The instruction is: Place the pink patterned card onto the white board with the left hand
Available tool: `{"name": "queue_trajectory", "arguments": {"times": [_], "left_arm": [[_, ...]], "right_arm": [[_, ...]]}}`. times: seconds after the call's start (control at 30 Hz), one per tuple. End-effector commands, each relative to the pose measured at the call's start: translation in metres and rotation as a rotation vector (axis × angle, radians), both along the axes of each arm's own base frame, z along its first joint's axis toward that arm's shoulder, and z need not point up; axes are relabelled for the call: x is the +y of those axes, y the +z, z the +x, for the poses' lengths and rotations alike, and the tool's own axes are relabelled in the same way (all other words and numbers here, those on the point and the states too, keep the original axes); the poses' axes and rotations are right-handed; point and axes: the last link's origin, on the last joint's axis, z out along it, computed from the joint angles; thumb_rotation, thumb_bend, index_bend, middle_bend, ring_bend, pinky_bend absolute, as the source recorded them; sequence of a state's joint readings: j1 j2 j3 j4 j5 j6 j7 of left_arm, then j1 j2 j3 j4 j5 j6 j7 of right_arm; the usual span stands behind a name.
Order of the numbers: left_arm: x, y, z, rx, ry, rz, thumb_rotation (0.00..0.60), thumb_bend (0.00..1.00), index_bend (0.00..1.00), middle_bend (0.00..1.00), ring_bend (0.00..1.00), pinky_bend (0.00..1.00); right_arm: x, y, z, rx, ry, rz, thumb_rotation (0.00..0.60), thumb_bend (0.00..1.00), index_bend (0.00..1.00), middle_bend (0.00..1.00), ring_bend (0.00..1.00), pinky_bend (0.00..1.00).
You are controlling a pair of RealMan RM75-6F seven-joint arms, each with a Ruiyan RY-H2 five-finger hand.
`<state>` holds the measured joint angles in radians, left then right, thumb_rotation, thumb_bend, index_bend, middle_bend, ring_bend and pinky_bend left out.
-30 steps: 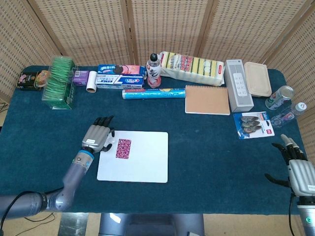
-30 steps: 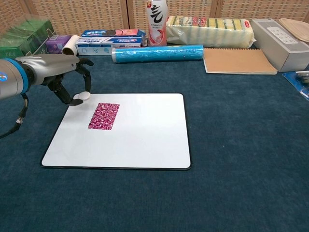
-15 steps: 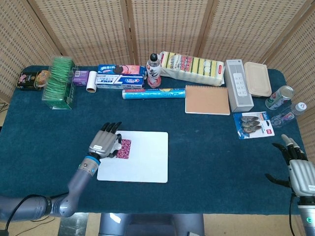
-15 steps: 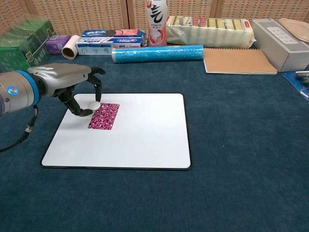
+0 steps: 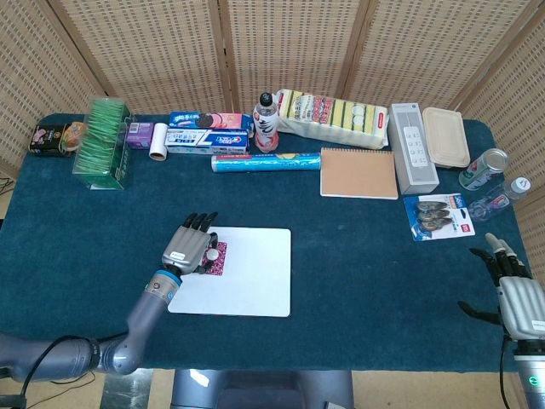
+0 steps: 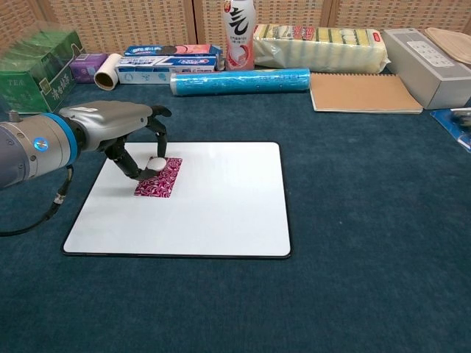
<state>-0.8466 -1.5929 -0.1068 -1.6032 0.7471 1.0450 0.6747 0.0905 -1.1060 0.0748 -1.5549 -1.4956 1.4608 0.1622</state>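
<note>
The fingers (image 6: 151, 163) of the left hand (image 6: 121, 125) are curving down over the pink patterned card (image 6: 160, 179), their tips sitting at the card's upper left edge; they are holding a small white round object, not the card itself. In the head view the same left hand (image 5: 192, 247) is covering only the left edge of the card (image 5: 219, 258), with most of it showing. The card is lying flat on the white board (image 6: 221, 213), in the board's upper left part, well inside the black border. The placing itself is not done yet: the card is resting on the board, but the white round object is still in the hand. What seems left is for the hand to set that object down, let go, and to lift clear without dragging the card off its spot.

Moving rightward, the board is taking up the middle of the blue counter (image 6: 368, 220), with a rolled blue pack (image 6: 239, 81) and a brown notebook (image 6: 364, 93) lying along the upper centre of the chest view, apart from the board. At the far lower right of the head view, the right hand (image 5: 515, 294) is resting near the counter edge with its fingers spread and nothing in it, taking no part in the job.
</note>
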Motion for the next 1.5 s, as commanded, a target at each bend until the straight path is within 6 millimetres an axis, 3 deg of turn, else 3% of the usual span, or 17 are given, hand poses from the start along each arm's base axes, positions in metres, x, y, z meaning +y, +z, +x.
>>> {"name": "queue_trajectory", "arguments": {"times": [0.03,0.3,0.43,0.67,0.8,0.93,1.1,1.23,1.3,1.33,1.5], "left_arm": [[0.001,-0.002,0.000,0.009,0.006,0.001,0.600,0.29,0.45,0.00,0.00,0.03],[0.001,-0.006,-0.001,0.017,0.016,-0.003,0.600,0.29,0.45,0.00,0.00,0.03],[-0.001,-0.006,0.001,0.009,0.015,-0.016,0.600,0.28,0.28,0.00,0.00,0.03],[0.000,-0.001,0.001,0.019,0.027,-0.019,0.600,0.26,0.16,0.00,0.00,0.03],[0.003,0.018,0.010,-0.056,0.007,0.023,0.600,0.25,0.09,0.00,0.00,0.03],[0.005,0.053,0.006,-0.098,-0.028,0.108,0.600,0.20,0.01,0.00,0.00,0.03],[0.002,0.099,-0.019,-0.103,-0.040,0.223,0.600,0.10,0.00,0.00,0.00,0.03],[-0.016,0.140,-0.060,-0.101,-0.017,0.316,0.600,0.09,0.00,0.00,0.00,0.03],[-0.030,0.156,-0.081,-0.118,0.012,0.346,0.600,0.08,0.00,0.00,0.00,0.03],[-0.053,0.173,-0.109,-0.125,0.081,0.381,0.600,0.08,0.00,0.00,0.00,0.03],[-0.101,0.198,-0.147,-0.145,0.121,0.428,0.600,0.08,0.00,0.00,0.00,0.03]], "right_arm": [[0.000,0.000,0.000,-0.001,0.001,0.000,0.600,0.04,0.17,0.03,0.05,0.16],[0.000,0.001,0.000,-0.002,0.000,-0.001,0.600,0.04,0.17,0.03,0.05,0.16],[0.000,0.001,0.000,-0.002,-0.001,-0.004,0.600,0.04,0.17,0.03,0.05,0.17],[0.000,0.002,-0.001,-0.002,-0.001,-0.006,0.600,0.04,0.17,0.03,0.05,0.17],[0.000,0.002,-0.001,-0.001,-0.001,-0.005,0.600,0.04,0.17,0.03,0.05,0.16],[0.000,0.002,-0.001,-0.001,-0.002,-0.003,0.600,0.04,0.17,0.03,0.05,0.16],[0.001,0.002,0.000,-0.001,0.002,-0.004,0.600,0.04,0.17,0.03,0.05,0.17],[0.001,0.000,0.002,0.005,0.006,-0.004,0.600,0.04,0.17,0.03,0.05,0.16],[0.001,-0.001,0.002,0.012,0.007,-0.002,0.600,0.04,0.17,0.03,0.05,0.16],[0.001,-0.002,0.002,0.029,0.010,-0.005,0.600,0.04,0.17,0.03,0.05,0.17],[0.002,0.000,0.003,0.072,0.007,-0.045,0.600,0.04,0.17,0.03,0.05,0.17]]}}
